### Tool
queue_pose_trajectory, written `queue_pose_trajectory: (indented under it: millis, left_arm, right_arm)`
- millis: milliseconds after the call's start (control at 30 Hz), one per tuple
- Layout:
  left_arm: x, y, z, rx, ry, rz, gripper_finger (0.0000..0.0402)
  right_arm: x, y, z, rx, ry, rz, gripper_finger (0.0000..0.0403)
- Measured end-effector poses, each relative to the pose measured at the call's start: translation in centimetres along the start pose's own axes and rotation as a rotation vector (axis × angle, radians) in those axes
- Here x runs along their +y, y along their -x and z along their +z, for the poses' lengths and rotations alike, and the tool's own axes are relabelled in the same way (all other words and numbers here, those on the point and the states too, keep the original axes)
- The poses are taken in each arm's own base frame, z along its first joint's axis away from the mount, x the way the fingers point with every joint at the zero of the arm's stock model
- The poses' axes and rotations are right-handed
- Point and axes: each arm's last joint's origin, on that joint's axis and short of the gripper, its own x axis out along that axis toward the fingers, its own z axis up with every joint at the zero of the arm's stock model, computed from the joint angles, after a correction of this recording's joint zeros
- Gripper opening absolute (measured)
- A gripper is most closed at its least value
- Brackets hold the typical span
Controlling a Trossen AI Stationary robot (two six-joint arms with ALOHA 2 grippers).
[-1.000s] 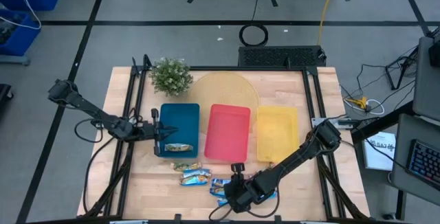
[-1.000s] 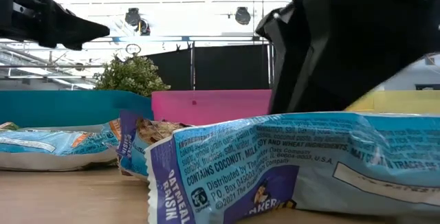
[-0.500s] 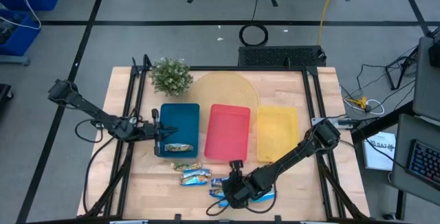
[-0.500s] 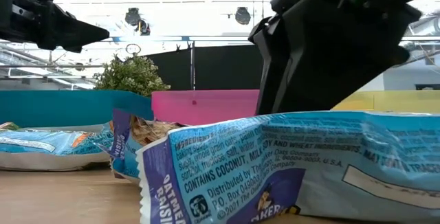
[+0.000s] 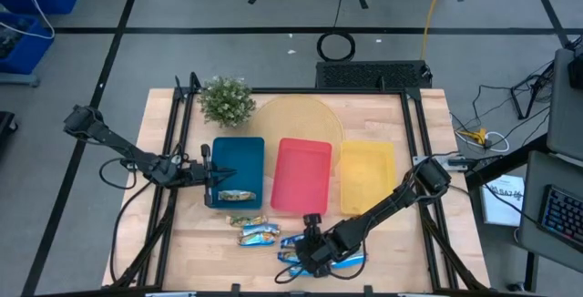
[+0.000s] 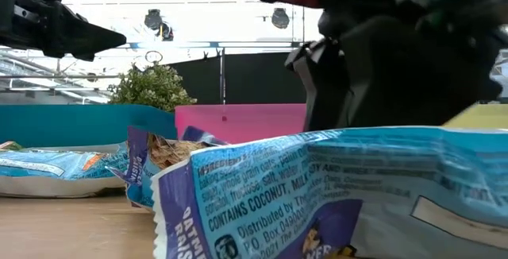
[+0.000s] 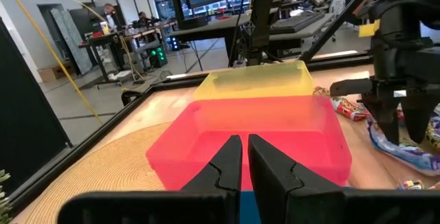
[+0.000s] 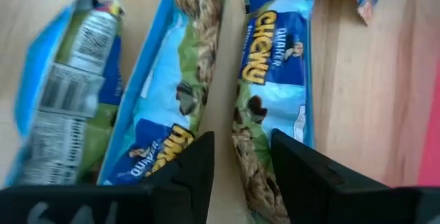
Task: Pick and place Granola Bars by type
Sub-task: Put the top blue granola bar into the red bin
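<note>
My right gripper point(image 8: 237, 159) hangs low over glossy oblong Granola Bars point(image 8: 271, 80) on the wooden worktop point(image 5: 383, 242), jaws apart | my left gripper point(image 7: 242, 157) waits above blue tray point(image 5: 239, 162), jaws nearly together | one bar point(image 5: 236, 195) lies inside it

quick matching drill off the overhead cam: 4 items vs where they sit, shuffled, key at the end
Items:
1. blue tray
2. red tray
3. yellow tray
4. potted plant

Places:
A. middle of the tray row
B. back left part of the table, behind the tray row
C. tray on the right arm's side
D. tray on the left arm's side, with one granola bar in it

Pairs: 1-D, 2-A, 3-C, 4-B
</note>
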Motion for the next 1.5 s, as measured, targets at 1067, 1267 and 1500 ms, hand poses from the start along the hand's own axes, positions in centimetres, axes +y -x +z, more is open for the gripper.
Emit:
queue_pose_trajectory:
  millis: [1067,1267,1500]
  left_arm:
    - [0.0,0.0,-0.2,0.013,-0.006,-0.002,0.0035]
    - [0.0,0.0,-0.2,0.014,-0.010,-0.003,0.0035]
    - [0.0,0.0,-0.3,0.023,-0.017,-0.005,0.0035]
  right_arm:
    - [-0.3,2.0,-0.2,-0.086,0.023,-0.126,0.0242]
    - [-1.0,1.1,0.0,-0.071,0.037,-0.112,0.0244]
    - [-1.5,-1.0,-0.2,-0.023,0.048,-0.062,0.0228]
